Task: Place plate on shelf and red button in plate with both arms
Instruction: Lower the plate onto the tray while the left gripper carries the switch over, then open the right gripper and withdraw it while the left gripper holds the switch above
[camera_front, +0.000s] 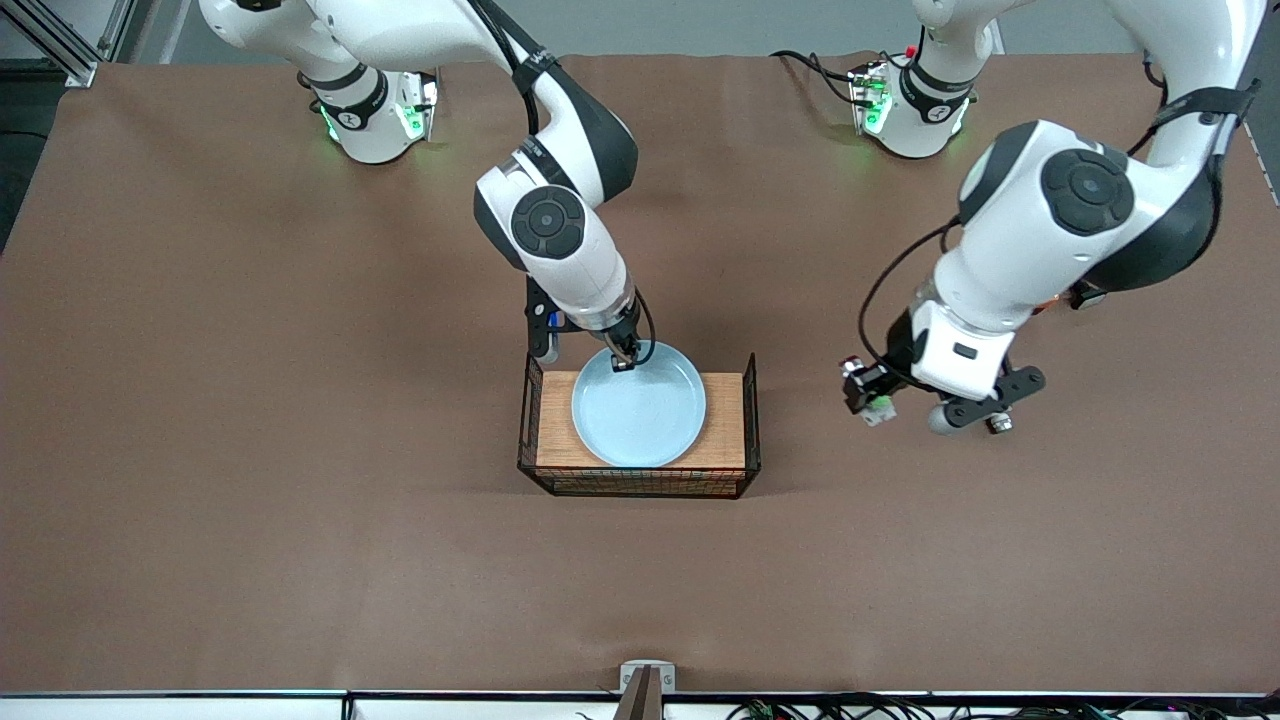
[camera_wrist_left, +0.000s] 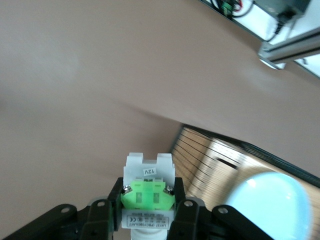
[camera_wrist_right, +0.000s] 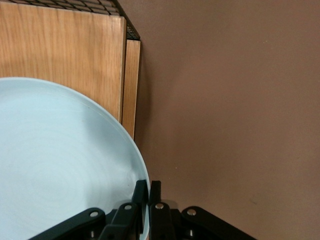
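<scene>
The pale light-blue plate (camera_front: 640, 405) lies over the wooden tray (camera_front: 725, 420), its farther rim sticking out past the tray's farther edge. My right gripper (camera_front: 623, 358) is shut on that farther rim; in the right wrist view the fingers (camera_wrist_right: 155, 192) pinch the plate (camera_wrist_right: 60, 165) edge. My left gripper (camera_front: 868, 392) is shut on the red button (camera_front: 878, 408), a white block with a green patch, held above the bare table toward the left arm's end, beside the tray. The button (camera_wrist_left: 148, 195) fills the left wrist view's jaws; the plate (camera_wrist_left: 272, 205) also shows there.
The tray has a black wire basket frame (camera_front: 640, 485) round it, with raised ends. Brown table mat lies all round (camera_front: 300, 450). A metal bracket (camera_front: 646, 680) sits at the table's nearest edge.
</scene>
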